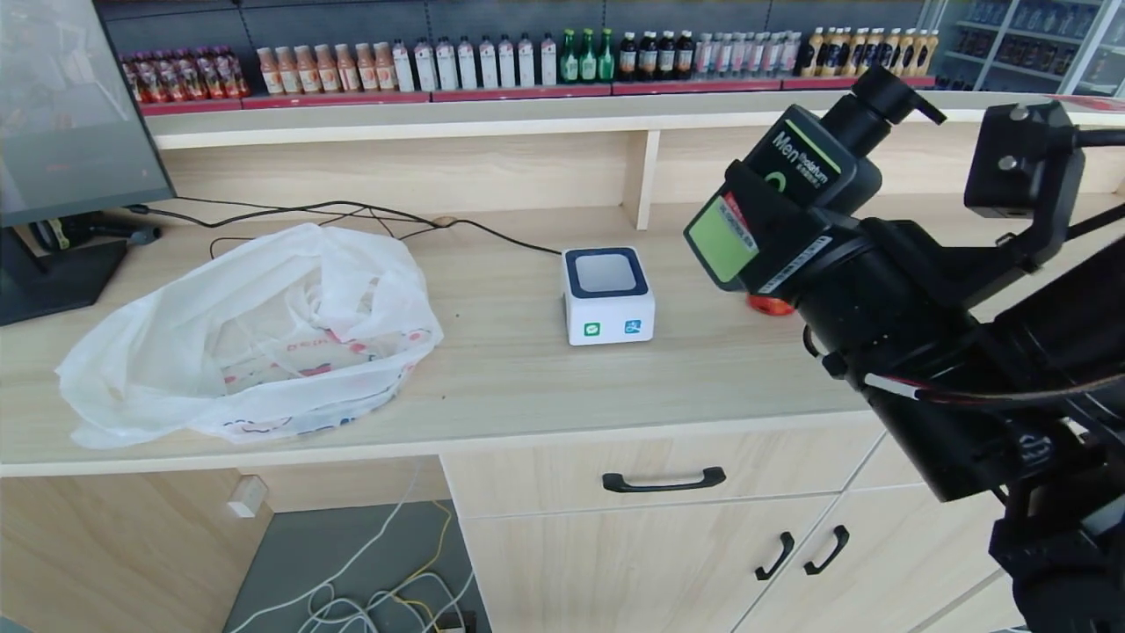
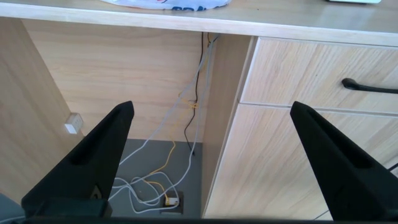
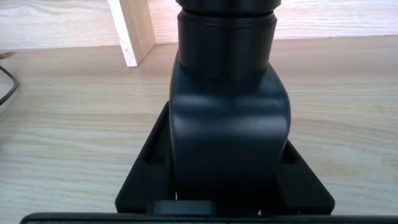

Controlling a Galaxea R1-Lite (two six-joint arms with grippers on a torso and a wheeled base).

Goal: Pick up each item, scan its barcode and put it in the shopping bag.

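Observation:
My right gripper is shut on a black pump bottle with a green label, held tilted above the counter to the right of the scanner. In the right wrist view the black bottle sits between the two fingers. The white scanner box with a dark-framed window stands at the counter's middle. A white plastic shopping bag lies open on the counter's left. My left gripper hangs open below the counter edge, facing the cabinet front.
An orange object lies on the counter under the held bottle. A monitor stands at far left, with cables running behind the bag. Drink bottles line the back shelf. Drawers with black handles sit below the counter.

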